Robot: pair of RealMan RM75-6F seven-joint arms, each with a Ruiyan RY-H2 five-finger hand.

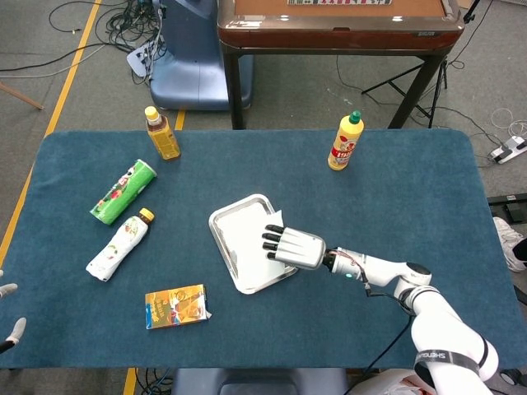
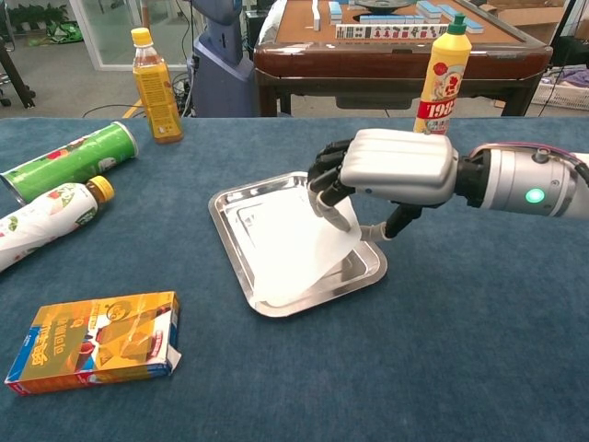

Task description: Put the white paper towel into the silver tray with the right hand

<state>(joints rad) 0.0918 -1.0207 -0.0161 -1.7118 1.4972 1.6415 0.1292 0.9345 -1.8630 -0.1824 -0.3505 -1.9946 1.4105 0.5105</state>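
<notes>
The silver tray [image 1: 221, 219] [image 2: 224, 211] lies mid-table. Nearly all of the white paper towel [image 1: 246, 246] [image 2: 287, 247] lies flat inside it, with one corner raised at the tray's far right side. My right hand [image 1: 293, 248] [image 2: 391, 167] hovers over the tray's right part, palm down. Its dark fingers [image 2: 328, 185] curl over the towel's right edge and pinch it. Only two pale fingertips [image 1: 11, 328] of my left hand show at the head view's lower left edge, apart and holding nothing.
A yellow squeeze bottle [image 1: 347, 141] [image 2: 440, 74] stands at the back right, a tea bottle [image 1: 161, 133] [image 2: 155, 85] at the back left. A green can [image 1: 123, 192] [image 2: 69, 161], a white drink bottle [image 1: 119, 244] and an orange box [image 1: 175, 305] [image 2: 97, 343] lie left of the tray.
</notes>
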